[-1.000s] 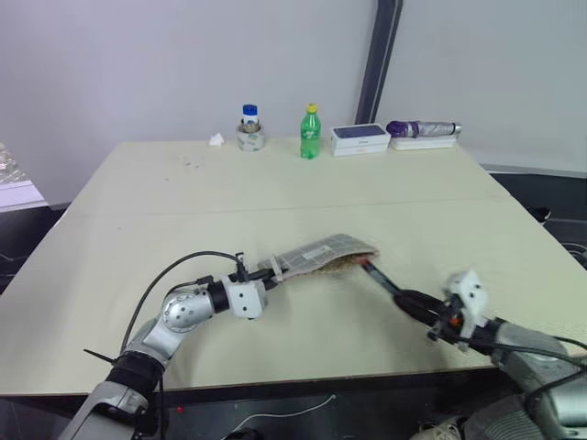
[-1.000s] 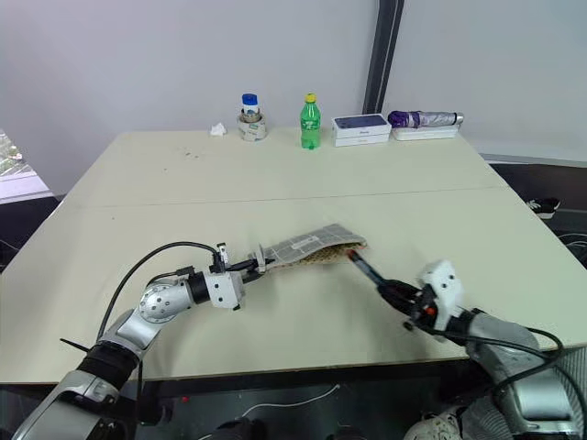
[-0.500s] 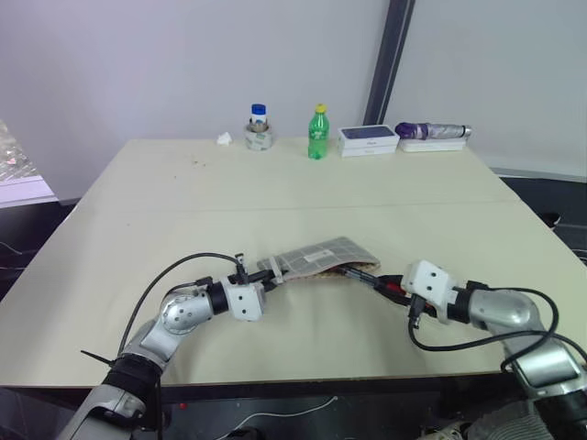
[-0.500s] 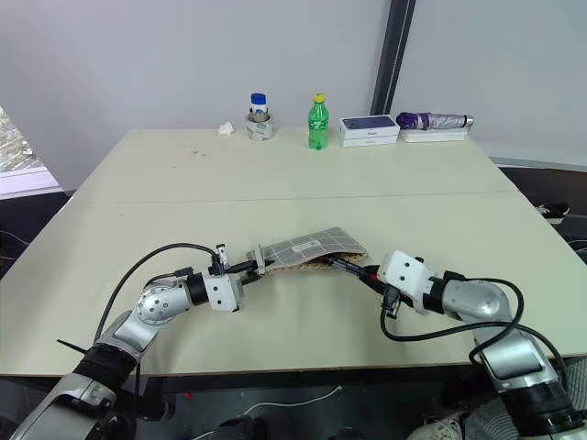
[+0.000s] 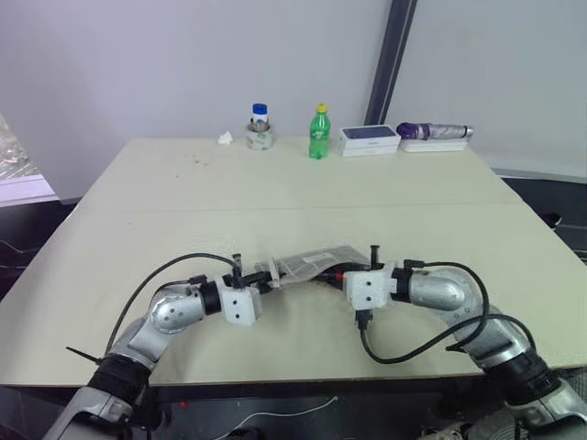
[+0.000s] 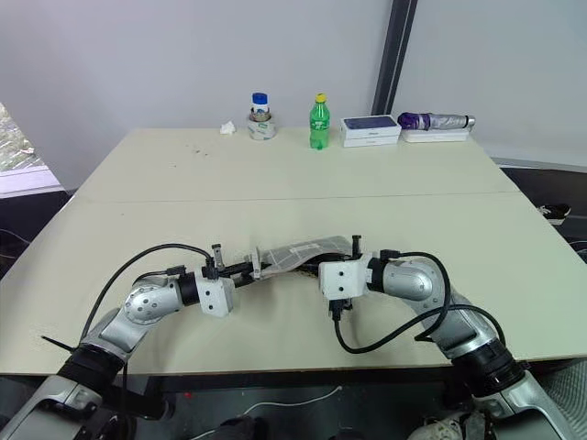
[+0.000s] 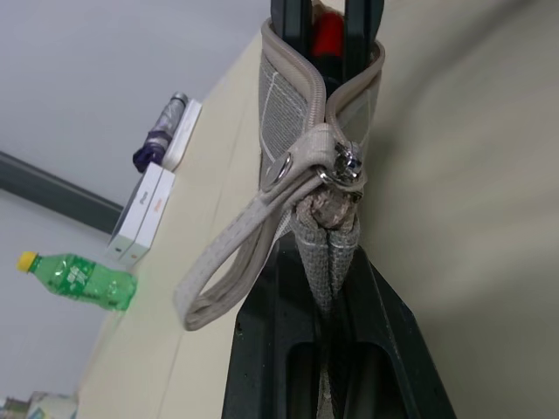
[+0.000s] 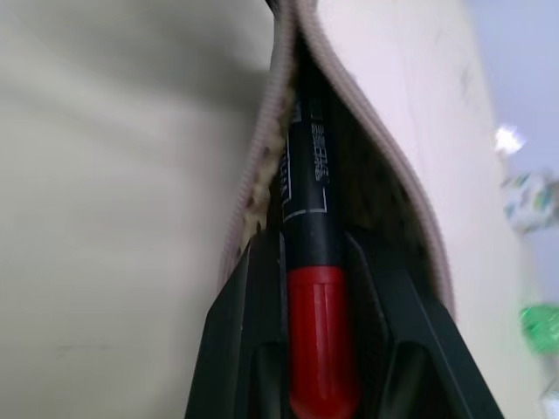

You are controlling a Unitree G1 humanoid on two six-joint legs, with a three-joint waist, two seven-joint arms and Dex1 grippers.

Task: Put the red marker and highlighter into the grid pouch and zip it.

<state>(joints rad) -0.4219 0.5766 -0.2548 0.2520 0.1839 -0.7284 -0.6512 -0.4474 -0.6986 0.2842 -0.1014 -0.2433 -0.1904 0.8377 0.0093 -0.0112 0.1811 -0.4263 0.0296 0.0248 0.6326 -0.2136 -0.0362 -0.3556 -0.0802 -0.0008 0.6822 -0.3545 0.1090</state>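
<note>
The grid pouch is held up above the table, its mouth gaping towards my right arm. My left gripper is shut on the pouch's zipper end, where a fabric loop hangs. My right gripper is shut on the red marker at its red cap. The black barrel reaches into the pouch's open mouth. In the left wrist view the marker's red cap shows at the far end of the pouch. The highlighter is out of view.
At the table's back edge stand a green bottle, a blue-capped jar, a crumpled white scrap, a white box and a purple umbrella. Bare tabletop stretches between them and the pouch.
My right arm has swung left and its wrist has rolled, carrying the red marker from beside the pouch into its open mouth. The left gripper keeps its hold on the zipper end.
</note>
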